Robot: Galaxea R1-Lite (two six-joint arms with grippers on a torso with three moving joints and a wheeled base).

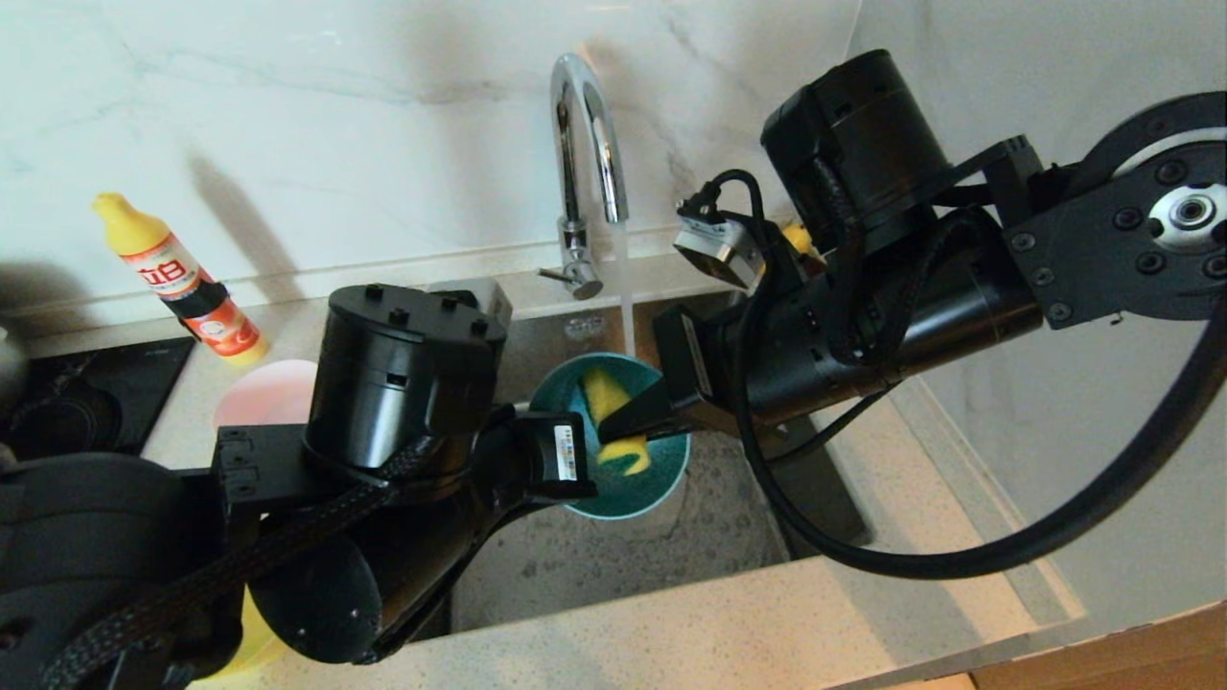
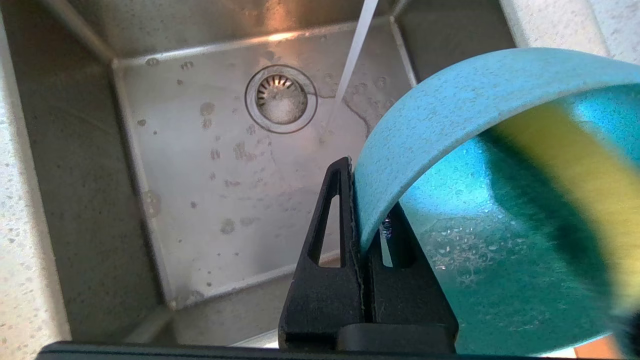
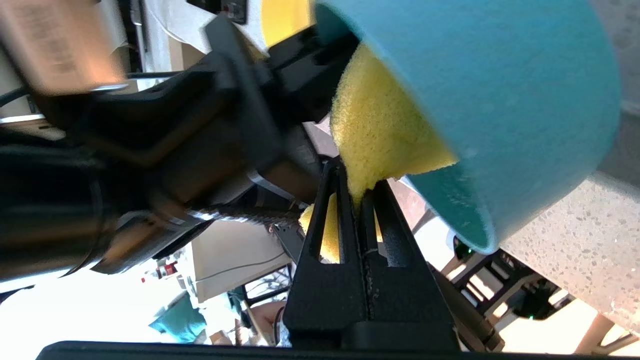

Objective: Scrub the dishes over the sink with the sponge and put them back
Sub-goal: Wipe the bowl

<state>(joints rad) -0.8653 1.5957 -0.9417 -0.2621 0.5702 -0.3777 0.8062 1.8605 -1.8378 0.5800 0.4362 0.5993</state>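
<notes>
We see the left gripper [image 1: 575, 455] holding the light blue bowl [image 1: 661, 484] above the sink [image 1: 613, 565], its jaws pinched on the bowl's near-left rim, one finger [image 2: 330, 235] outside the wall and the other inside. The bowl is tipped so its wet inside faces up and to the right, and it hangs over the far middle of the basin. The right gripper [image 1: 637, 422] reaches in from the right, jaws squeezed tight on the yellow sponge [image 1: 613, 422], which sits inside the bowl against its wall. A thin stream of water [image 1: 625, 287] falls from the curved chrome tap [image 1: 585, 163] just behind the bowl's far rim and lands on the sink floor near the round strainer drain [image 2: 281, 99]. On the counter to the left of the sink we make out the pale pink bowl [image 1: 264, 393], partly hidden behind the left arm, and farther left a yellow-capped detergent bottle [image 1: 177, 278] against the marble wall.
</notes>
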